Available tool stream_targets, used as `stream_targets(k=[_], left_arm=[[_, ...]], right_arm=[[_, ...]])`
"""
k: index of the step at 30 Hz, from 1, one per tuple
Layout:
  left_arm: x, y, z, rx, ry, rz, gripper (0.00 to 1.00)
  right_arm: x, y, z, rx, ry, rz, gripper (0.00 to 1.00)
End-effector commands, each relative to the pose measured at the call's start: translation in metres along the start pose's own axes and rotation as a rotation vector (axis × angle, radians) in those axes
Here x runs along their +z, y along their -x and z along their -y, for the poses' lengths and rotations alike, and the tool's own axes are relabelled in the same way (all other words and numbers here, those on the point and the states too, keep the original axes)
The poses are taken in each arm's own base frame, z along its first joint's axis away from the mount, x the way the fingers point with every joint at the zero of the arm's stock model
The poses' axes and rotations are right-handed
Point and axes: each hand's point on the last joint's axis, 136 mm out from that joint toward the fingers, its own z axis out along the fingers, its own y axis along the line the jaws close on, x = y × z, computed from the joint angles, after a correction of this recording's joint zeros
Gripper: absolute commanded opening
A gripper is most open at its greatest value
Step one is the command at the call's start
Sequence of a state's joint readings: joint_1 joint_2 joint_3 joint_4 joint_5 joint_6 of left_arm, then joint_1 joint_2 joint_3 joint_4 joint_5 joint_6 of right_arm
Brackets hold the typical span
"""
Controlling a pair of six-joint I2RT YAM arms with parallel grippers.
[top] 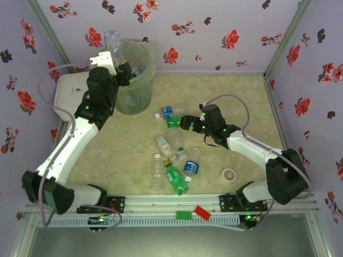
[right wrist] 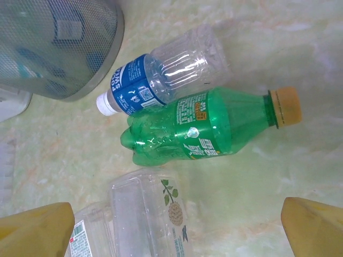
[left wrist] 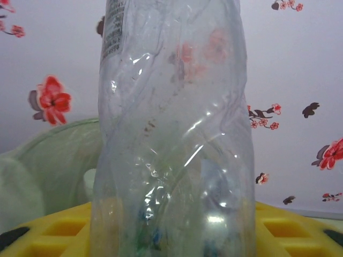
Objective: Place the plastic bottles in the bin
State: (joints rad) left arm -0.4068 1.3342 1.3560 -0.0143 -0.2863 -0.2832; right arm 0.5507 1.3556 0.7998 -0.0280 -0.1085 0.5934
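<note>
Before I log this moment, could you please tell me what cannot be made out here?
Left wrist: the held clear bottle hides most of the bin and its contents.
Right wrist: the square bottle is cut off by the bottom edge.
Top view: the loose bottles' labels are too small to read.

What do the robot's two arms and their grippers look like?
The left arm and right arm each have white links between bulky black joints. A thin grey cable loops along each one. Small green lights glow on the right arm's wrist. The left fingers and right fingers are yellow blocky plastic; the left ones have square recesses.
</note>
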Motion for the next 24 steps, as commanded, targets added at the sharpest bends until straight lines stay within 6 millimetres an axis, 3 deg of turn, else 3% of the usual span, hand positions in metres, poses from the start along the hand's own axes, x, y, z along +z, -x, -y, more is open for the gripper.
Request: stream_targets(k=[1, 5, 13, 19, 24], left_arm=[[0.025, -0.001, 0.006, -0.015, -0.040, -0.049, 0.43], [0.051, -0.017, -0.001, -0.028, -0.014, -0.102, 0.45], [0.087, -0.042, -0.038, -0.098, 0.063, -0.217, 0.46], [0.098, -0.060, -0.042, -0.126, 0.071, -0.261, 0.52], [0.099, -0.059, -0.040, -0.145, 0.064, -0.266, 0.69]], right_arm=[[-0.012, -0.006, 0.014, -0.013, -0.056, 0.022, 1.00], [-0.022, -0.009, 0.024, -0.019, -0.093, 0.039, 1.00], [-0.036, -0.010, 0.029, -0.040, -0.129, 0.037, 1.00], [-0.051, -0.010, 0.032, -0.023, -0.136, 0.070, 1.00], [-0.053, -0.019, 0.038, 0.021, -0.138, 0.064, 1.00]])
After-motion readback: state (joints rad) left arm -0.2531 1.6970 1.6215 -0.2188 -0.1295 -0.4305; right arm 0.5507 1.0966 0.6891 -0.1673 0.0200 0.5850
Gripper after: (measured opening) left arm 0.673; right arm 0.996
